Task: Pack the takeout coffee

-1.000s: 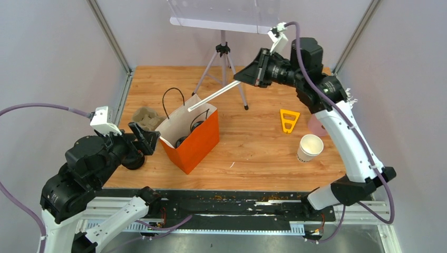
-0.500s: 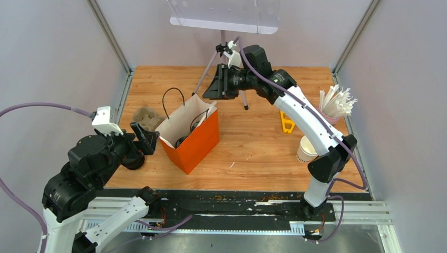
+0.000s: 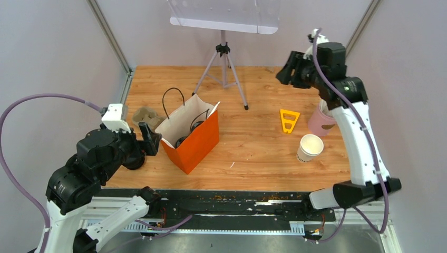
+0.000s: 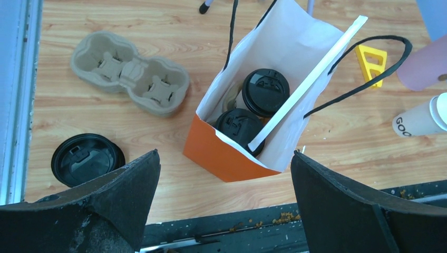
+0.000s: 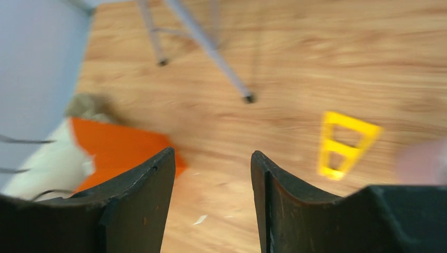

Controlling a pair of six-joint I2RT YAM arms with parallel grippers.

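The orange paper bag (image 3: 196, 142) (image 4: 226, 161) stands open at the table's left centre. Two white cups with black lids (image 4: 265, 90) (image 4: 240, 126) sit inside it, and a long white straw (image 4: 311, 79) leans across its mouth. One lidless white cup (image 3: 310, 147) (image 4: 419, 118) stands on the right, and a loose black lid (image 4: 84, 158) lies left of the bag. My left gripper (image 3: 149, 138) (image 4: 225, 154) hovers open just left of the bag, holding nothing. Over the far right of the table, my right gripper (image 3: 284, 73) (image 5: 212, 153) is raised, open and empty.
A brown pulp tray (image 3: 146, 116) (image 4: 129, 71) lies behind the bag on the left. The pink cup (image 3: 320, 122) stands at the right edge, partly behind my right arm. A yellow plastic piece (image 3: 289, 120) (image 5: 345, 142) lies nearby. A tripod (image 3: 224, 63) stands at the back centre.
My right gripper carried the straw to the bag, opened and let it go there, then swung back to the far right. The left arm shifted only slightly.
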